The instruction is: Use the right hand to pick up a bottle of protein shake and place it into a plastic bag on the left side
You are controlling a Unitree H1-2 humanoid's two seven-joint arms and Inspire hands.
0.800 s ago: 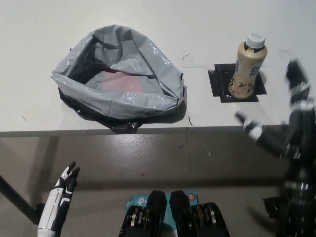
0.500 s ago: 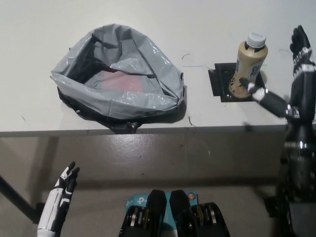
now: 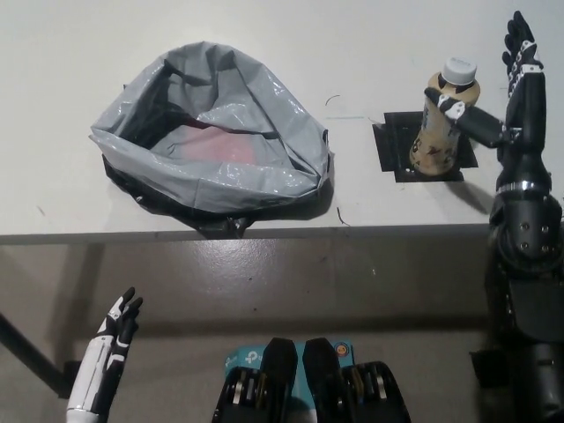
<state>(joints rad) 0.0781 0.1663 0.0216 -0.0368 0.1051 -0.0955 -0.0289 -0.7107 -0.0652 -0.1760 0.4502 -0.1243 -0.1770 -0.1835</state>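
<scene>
A beige protein shake bottle [image 3: 441, 132] with a white cap stands upright on a black square patch [image 3: 388, 150] at the table's right. My black right hand [image 3: 502, 106] is open just to the bottle's right, one finger reaching across the bottle's upper part, the others pointing up and away. Whether that finger touches the bottle is unclear. The grey plastic bag [image 3: 211, 132] lies open-mouthed on the table's left, a pinkish thing showing inside. My white left hand [image 3: 115, 335] hangs low at the lower left, below the table edge.
The white table's front edge [image 3: 264, 233] runs across the middle of the view, with dark floor below it. Bare tabletop lies between the bag and the bottle.
My right hand has moved forward from the table's front edge to alongside the bottle, its finger now across the bottle's upper part. The bottle, the bag and the left hand have stayed put.
</scene>
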